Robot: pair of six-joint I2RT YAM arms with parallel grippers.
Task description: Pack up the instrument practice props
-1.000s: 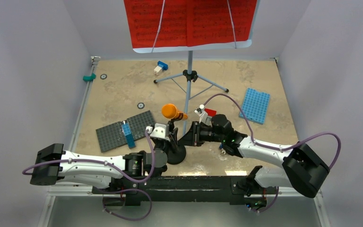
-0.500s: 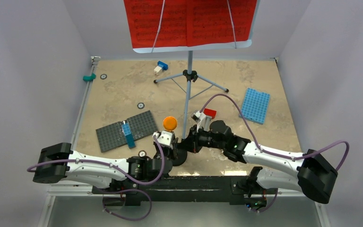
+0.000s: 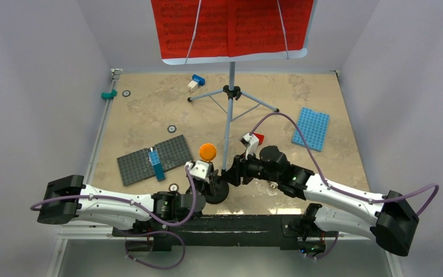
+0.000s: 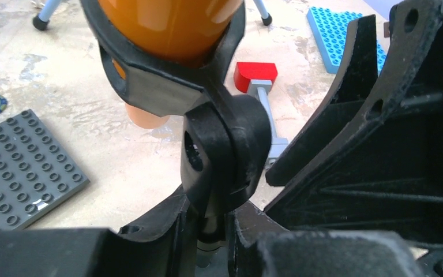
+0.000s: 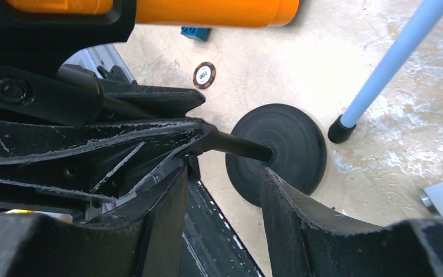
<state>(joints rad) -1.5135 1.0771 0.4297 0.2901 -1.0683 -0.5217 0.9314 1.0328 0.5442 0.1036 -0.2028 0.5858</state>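
Observation:
The orange toy microphone sits in the clip of the small black mic stand, whose round base rests on the table near the front. My left gripper is shut on the stand's thin post just under its swivel joint; the microphone fills the top of the left wrist view. My right gripper is open and empty, its fingers straddling the air above the base. The red sheet-music pages sit on the pale-blue music stand, whose pole rises from the pale-blue tripod at the back.
A grey studded plate with a blue brick lies at left, a blue plate at right. A red-headed toy hammer lies behind my right gripper. Small bricks, a teal piece and round chips lie further back.
The microphone has swung from leaning back-left to pointing straight up at the camera. My left gripper is still shut on the stand's post. My right arm has stayed in much the same place.

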